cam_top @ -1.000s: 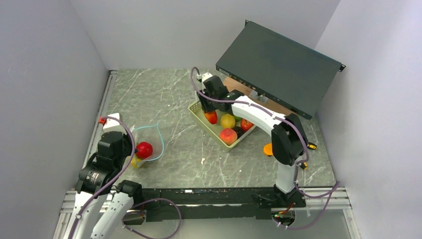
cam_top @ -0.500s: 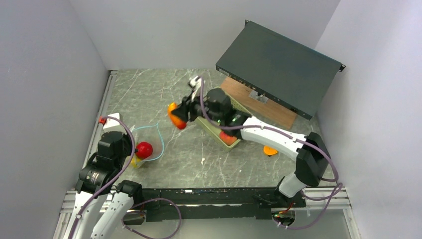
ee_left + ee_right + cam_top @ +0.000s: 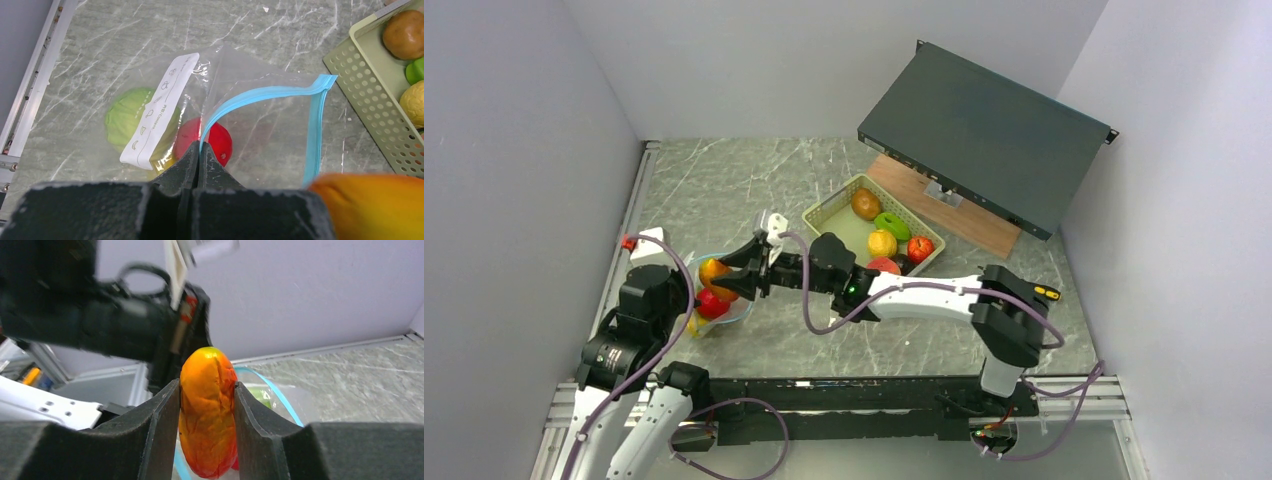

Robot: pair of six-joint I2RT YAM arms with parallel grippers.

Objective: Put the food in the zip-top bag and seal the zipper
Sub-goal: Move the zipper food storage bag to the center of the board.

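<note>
1. bag (image 3: 270, 125) on table (image 3: 724, 190), front left; left tool (image 3: 199, 150) clamped on its mouth edge.
2. food (image 3: 217, 142) inside bag.
3. right tool (image 3: 206, 390) gripping one piece (image 3: 207, 435) above bag mouth.
4. basket (image 3: 824, 217) right of bag, further back; more food (image 3: 882, 243) in it.
5. rack unit (image 3: 984, 140) behind basket.

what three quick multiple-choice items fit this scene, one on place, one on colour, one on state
1. Where is the orange food held by the right gripper? A in the basket; B over the zip-top bag; C on the table
2. What colour is the zipper? A teal-blue; B red; C black
3. How is the left gripper? A open, empty; B shut on a fruit; C shut on the bag's mouth edge

B: the top view shows it above the bag.
A: the strip is plainly teal-blue.
C: its closed fingers pinch the edge.
</note>
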